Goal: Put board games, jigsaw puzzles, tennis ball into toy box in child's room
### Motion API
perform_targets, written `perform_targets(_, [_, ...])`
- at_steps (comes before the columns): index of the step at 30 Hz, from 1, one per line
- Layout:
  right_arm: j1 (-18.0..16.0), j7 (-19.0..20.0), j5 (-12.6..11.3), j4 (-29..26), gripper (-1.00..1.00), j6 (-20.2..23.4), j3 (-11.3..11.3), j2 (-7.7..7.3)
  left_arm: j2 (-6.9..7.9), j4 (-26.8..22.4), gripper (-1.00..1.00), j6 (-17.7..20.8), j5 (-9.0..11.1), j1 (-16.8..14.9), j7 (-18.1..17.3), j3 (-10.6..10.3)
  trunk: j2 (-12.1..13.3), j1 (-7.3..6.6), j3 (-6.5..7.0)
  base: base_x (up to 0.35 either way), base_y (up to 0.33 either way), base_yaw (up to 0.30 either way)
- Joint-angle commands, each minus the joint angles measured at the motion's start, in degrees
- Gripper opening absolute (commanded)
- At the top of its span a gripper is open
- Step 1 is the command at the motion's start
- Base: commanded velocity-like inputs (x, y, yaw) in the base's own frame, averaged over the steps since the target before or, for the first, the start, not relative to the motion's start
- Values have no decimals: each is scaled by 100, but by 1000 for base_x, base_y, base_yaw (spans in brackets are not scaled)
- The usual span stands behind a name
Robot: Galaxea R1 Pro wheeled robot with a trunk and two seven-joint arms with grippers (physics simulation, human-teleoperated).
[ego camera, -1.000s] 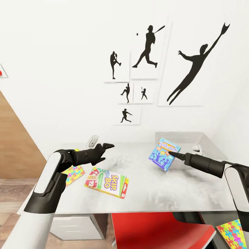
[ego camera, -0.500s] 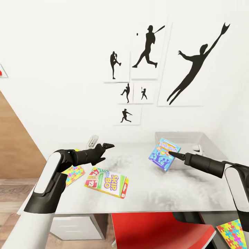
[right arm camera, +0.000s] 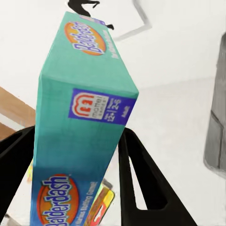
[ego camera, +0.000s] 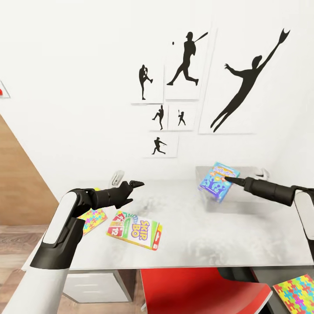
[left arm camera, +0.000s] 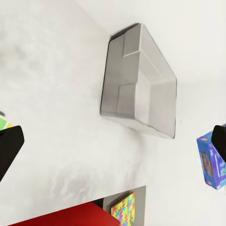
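Right claw pinched the Balderdash box at centre-right, above the toy box; best lowered flat before release.

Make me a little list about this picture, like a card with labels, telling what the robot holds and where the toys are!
right gripper: shut on the blue Balderdash game box, held above the pale grey toy box
left gripper: open, holding nothing
white-green-red SKIP BO box: flat on the light grey table
multicoloured jigsaw puzzle square: on the table under the left arm
second puzzle square: low at the right, beside the red chair
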Motion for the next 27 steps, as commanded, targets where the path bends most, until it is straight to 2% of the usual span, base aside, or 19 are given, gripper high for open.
perform_targets(1, [-17, 43, -43, 9, -100, 62, -3, -2, 3, -5, 100, -6, 56, -7, 60, -4, -13, 3, -13, 0, 0, 0])
perform_targets(4, [-963, 49, -48, 1288, -100, 62, 301, -256, 6, -9, 100, -2, 61, -7, 60, -1, -13, 3, -13, 0, 0, 0])
perform_targets(7, [-2060, 69, -47, 2705, -100, 62, 950, -396, 4, -13, 100, 0, 65, -7, 60, -2, -13, 3, -13, 0, 0, 0])
perform_targets(8, [-2060, 69, -47, 2705, -100, 62, 950, -396, 4, -13, 100, 0, 65, -7, 60, -2, -13, 3, -13, 0, 0, 0])
perform_targets(11, [-3045, 222, -40, 3988, -100, 62, 1776, -447, 2, -13, 100, 2, 74, -7, 60, -4, -13, 3, -13, 0, 0, 0])
perform_targets(12, [-3545, 451, -32, 4623, -100, 62, 2349, -449, 2, -13, 100, 2, 78, -10, 60, -5, -13, 3, -13, 0, 0, 0])
perform_targets(13, [-3545, 451, -32, 4623, -100, 62, 2349, -449, 2, -13, 100, 2, 78, -10, 60, -5, -13, 3, -13, 0, 0, 0])
perform_targets(14, [-3739, 663, -25, 4849, -100, 62, 2674, -449, 2, -14, 100, 2, 79, -13, 60, -5, -13, 3, -13, 0, 0, 0])
perform_targets(15, [-4020, 1082, -10, 5175, -100, 62, 3213, -449, 1, -20, 100, 3, 92, -14, 56, -4, -13, 3, -13, 0, 0, 0])
perform_targets(18, [-4266, 1762, 11, 5458, -100, 62, 3814, -451, -1, -58, 100, 9, 141, -17, -51, 1, -13, 3, -13, 0, 0, 0])
perform_targets(20, [-4389, 2271, 32, 5603, -100, 62, 4176, -450, -6, -115, 100, 10, 176, -98, -349, -7, -13, 3, -13, 0, 0, 0])
perform_targets(23, [-4450, 2559, 54, 5677, -100, 62, 4376, -461, -14, -133, 100, 17, 197, -421, -575, -25, -13, 3, -13, 0, 0, 0])
perform_targets(27, [-4483, 2751, 69, 5723, -100, 62, 4501, -505, -21, -77, 100, 30, 230, -832, -714, -35, -13, 3, -13, 0, 0, 0])
